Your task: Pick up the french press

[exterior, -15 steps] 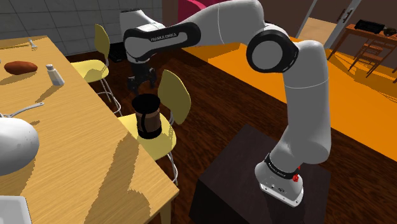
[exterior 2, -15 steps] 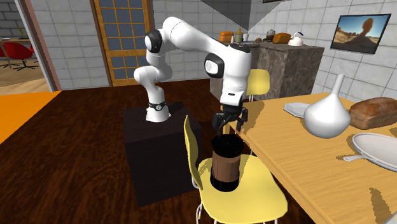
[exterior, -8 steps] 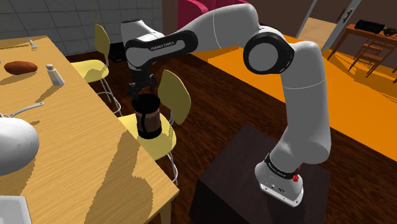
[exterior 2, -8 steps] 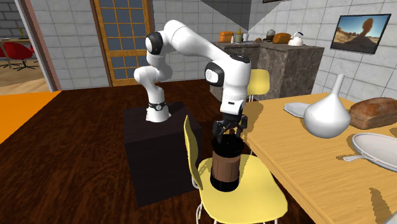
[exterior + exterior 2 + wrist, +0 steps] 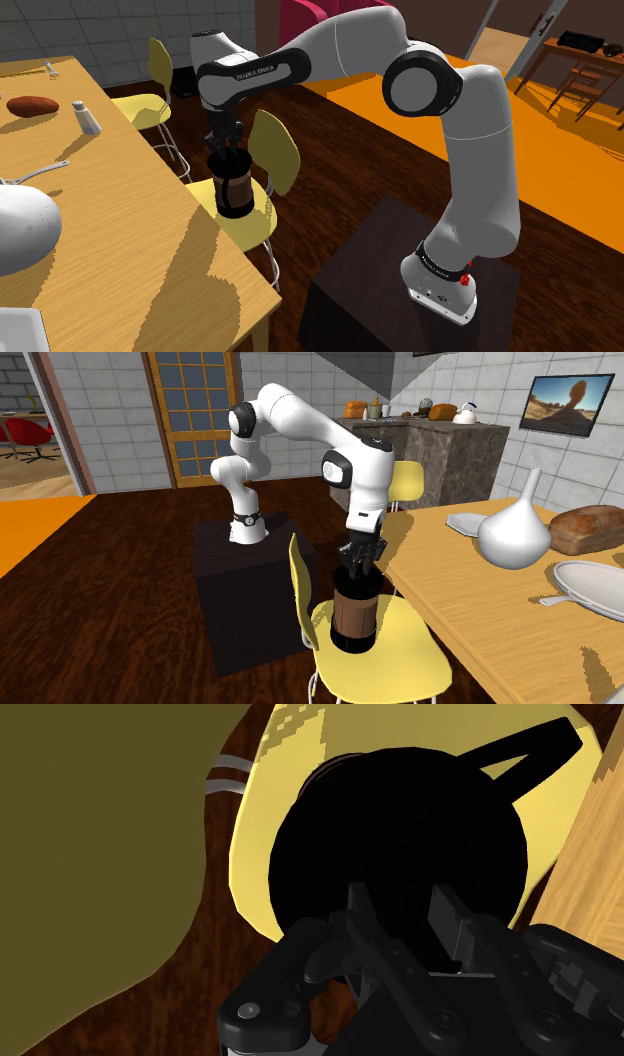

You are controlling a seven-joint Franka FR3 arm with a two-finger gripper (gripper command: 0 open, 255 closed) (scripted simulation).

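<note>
Standing upright, the french press (image 5: 235, 192) is directly beneath the end effector (image 5: 227, 150).

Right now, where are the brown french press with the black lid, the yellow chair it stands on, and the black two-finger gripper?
french press (image 5: 355, 617): second exterior view, brown body.
yellow chair (image 5: 410, 652): second exterior view, bare seat.
gripper (image 5: 400, 909): wrist view, midway between fingertips.

I count one dark brown cylindrical french press (image 5: 236, 192) under my black hand (image 5: 226, 148), two yellow chairs, one chair (image 5: 276, 150) below it, one chair (image 5: 140, 108) beyond, one wooden table (image 5: 130, 250) beside, one white bulbous vase (image 5: 512, 537).
</note>
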